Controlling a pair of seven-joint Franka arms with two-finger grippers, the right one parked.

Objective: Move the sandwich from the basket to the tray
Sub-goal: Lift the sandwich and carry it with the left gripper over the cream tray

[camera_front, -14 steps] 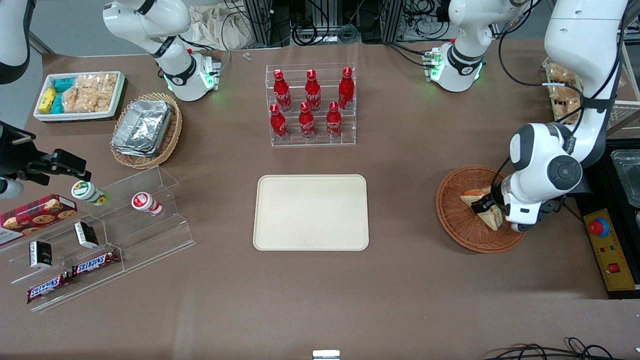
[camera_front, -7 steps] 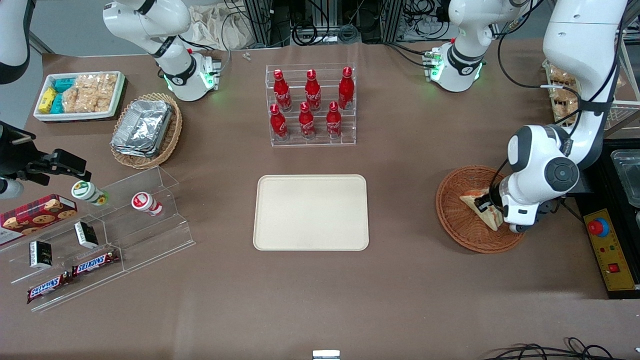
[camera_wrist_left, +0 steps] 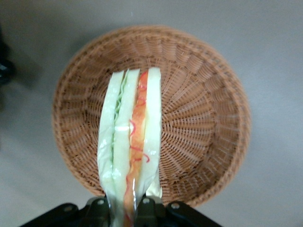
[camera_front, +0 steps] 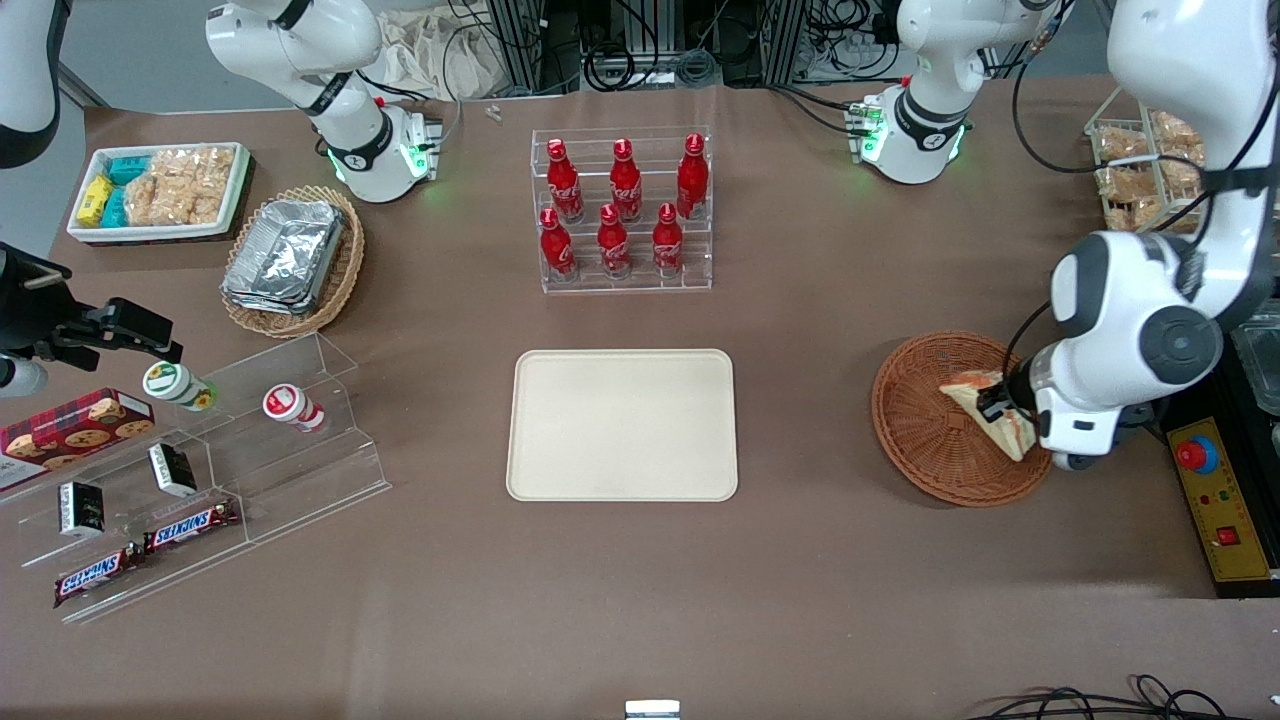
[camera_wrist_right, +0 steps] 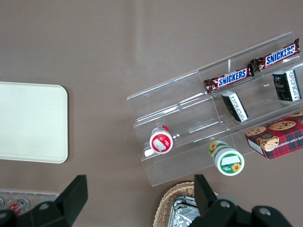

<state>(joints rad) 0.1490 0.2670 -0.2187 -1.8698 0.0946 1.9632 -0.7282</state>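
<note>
- Gripper (camera_front: 1000, 408): positioned over the basket (camera_front: 925, 440), at the side of it toward the working arm's end of the worktop (camera_front: 800, 580). The jaws are closed onto the sandwich (camera_front: 985, 405), clamping it at one end.
- Sandwich: held in the jaws above the basket's interior. The wrist view shows it (camera_wrist_left: 130, 146) hanging edge-on, with pale bread slices, green filling on one side and red-orange filling on the other, inside a clear wrapper. The woven floor of the basket (camera_wrist_left: 199, 118) is visible below it, and the sandwich appears clear of the weave.
- Basket: round, reddish-brown wicker, resting on the worktop toward the working arm's end. Nothing else is seen in it.
- Tray (camera_front: 622, 424): cream-beige, rectangular, flat on the worktop near its centre, well apart from the basket. Its surface carries nothing.
- Bottle rack (camera_front: 622, 210): clear stepped stand holding six red bottles, farther from the front camera than the tray.
- Foil containers (camera_front: 285, 255): stacked in a lighter wicker basket toward the parked arm's end.
</note>
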